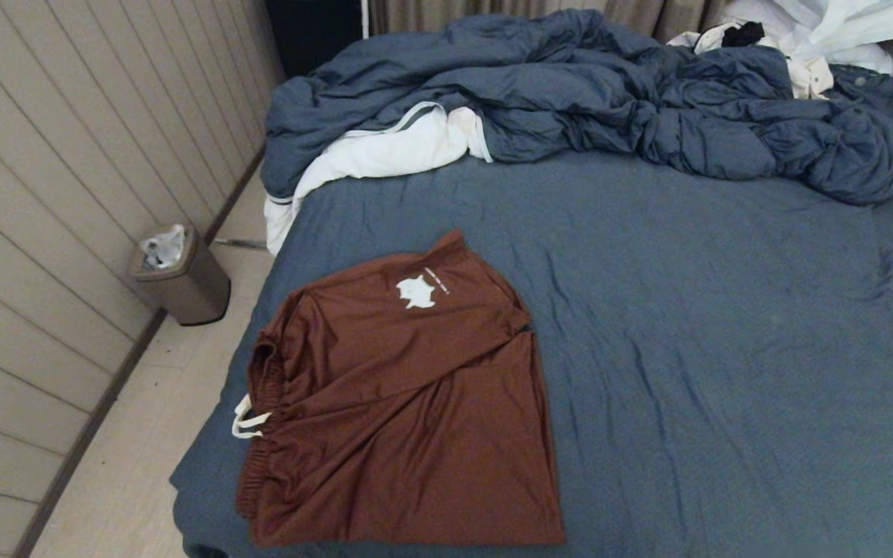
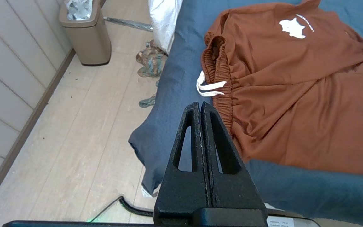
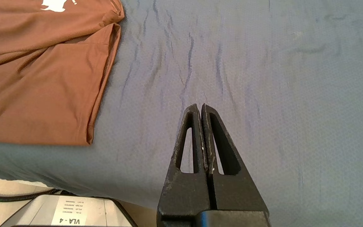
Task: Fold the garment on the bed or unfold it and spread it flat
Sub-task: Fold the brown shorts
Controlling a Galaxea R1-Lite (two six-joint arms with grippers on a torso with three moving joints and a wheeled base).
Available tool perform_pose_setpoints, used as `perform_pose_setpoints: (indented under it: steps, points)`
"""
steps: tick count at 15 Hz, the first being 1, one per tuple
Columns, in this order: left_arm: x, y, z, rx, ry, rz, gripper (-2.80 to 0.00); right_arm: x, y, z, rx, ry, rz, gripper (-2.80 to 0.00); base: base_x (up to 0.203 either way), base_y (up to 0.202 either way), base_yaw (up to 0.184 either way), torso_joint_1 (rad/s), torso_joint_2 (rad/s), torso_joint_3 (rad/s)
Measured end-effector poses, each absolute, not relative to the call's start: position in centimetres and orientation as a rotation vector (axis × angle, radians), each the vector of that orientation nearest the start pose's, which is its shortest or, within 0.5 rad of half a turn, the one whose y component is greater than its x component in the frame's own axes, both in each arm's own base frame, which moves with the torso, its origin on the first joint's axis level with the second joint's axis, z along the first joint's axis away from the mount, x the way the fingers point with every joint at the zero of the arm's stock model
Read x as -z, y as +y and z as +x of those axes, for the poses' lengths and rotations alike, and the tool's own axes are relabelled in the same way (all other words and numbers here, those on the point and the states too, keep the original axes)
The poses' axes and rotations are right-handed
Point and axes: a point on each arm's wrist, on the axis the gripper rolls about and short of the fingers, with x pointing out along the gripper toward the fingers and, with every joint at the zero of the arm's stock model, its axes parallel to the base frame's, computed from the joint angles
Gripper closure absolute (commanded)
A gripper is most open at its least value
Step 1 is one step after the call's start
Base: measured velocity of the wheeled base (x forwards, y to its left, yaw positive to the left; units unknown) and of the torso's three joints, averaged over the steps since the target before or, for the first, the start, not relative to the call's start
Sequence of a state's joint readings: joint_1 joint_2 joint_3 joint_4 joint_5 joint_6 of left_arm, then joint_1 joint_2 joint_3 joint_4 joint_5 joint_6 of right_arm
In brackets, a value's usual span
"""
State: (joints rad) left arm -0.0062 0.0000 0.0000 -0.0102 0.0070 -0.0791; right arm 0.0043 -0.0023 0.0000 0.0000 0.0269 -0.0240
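Observation:
The garment [image 1: 400, 403], rust-brown shorts, lies on the bed [image 1: 725, 349] near its front left corner. Its gathered waistband [image 2: 219, 82] faces the bed's left edge with a white drawstring [image 2: 208, 88] hanging out, and a white logo [image 1: 415, 293] shows on the far leg, which lies partly folded over the near one. My left gripper [image 2: 199, 104] hovers shut and empty above the bed's corner, just short of the waistband. My right gripper [image 3: 199, 106] is shut and empty over bare sheet, to the right of the shorts' hem [image 3: 101, 94]. Neither arm shows in the head view.
A rumpled blue duvet [image 1: 609, 101] with white lining [image 1: 384, 151] fills the far end of the bed, with white clothes [image 1: 818, 31] behind it. A bin [image 1: 183, 275] stands on the floor by the panelled wall at left. Some cloth scraps [image 2: 151, 61] lie on the floor.

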Motion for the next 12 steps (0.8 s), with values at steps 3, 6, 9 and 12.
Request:
perform_pose_setpoints:
  steps: [3,6,9,12]
  points:
    - [-7.62,0.04,-2.29,-0.007,-0.006,-0.084,0.0,-7.54,0.05,-2.3,-0.031,-0.003,-0.024,0.0,0.0,0.0,0.0,0.0,0.0,0.0]
    - [-7.66,0.03,-2.28,-0.003,-0.011,-0.082,0.0,-7.54,0.05,-2.3,-0.031,-0.002,-0.023,0.0,0.0,0.0,0.0,0.0,0.0,0.0]
    - [-8.45,-0.07,-2.32,0.049,-0.087,-0.089,0.0,-7.56,0.05,-2.3,-0.031,-0.003,-0.023,0.0,0.0,0.0,0.0,0.0,0.0,0.0]
    - [-8.04,-0.05,-2.3,0.038,-0.043,-0.119,0.0,-7.54,0.05,-2.3,-0.031,-0.002,-0.023,0.0,0.0,0.0,0.0,0.0,0.0,0.0]
